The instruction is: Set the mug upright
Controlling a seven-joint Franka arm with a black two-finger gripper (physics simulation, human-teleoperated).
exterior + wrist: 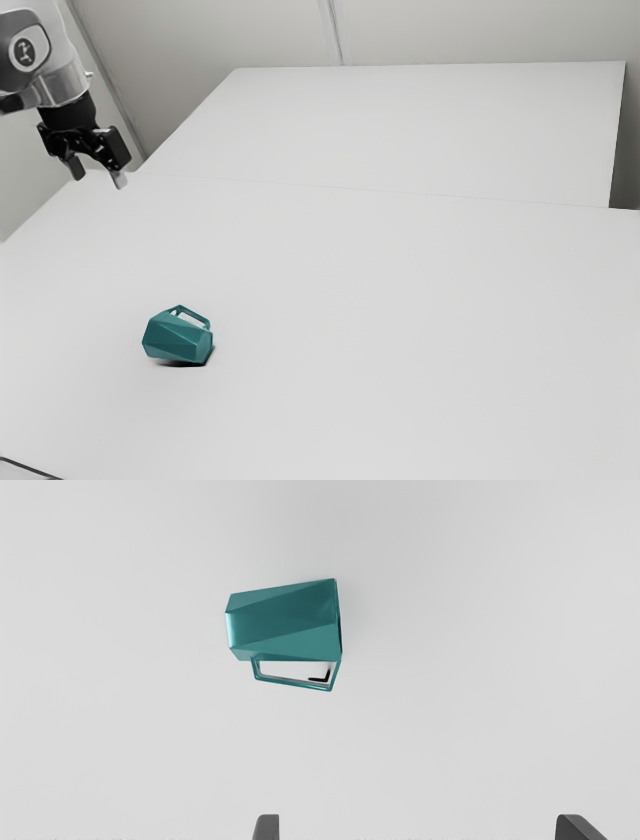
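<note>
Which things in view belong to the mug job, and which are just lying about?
Job:
teal mug, on its side
claw, open, raised
table, under the mug

Not job:
thin dark strip, exterior view's lower left corner, can't tell what it is
white surface beyond the table, background

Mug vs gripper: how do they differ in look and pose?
Color: the mug is teal; the gripper is black.
Pose: the mug lies on its side on the table; the gripper hangs above it, fingers down.
Form: the mug has one closed loop handle; the gripper has two fingers, spread apart.
Shared: both look angular.
</note>
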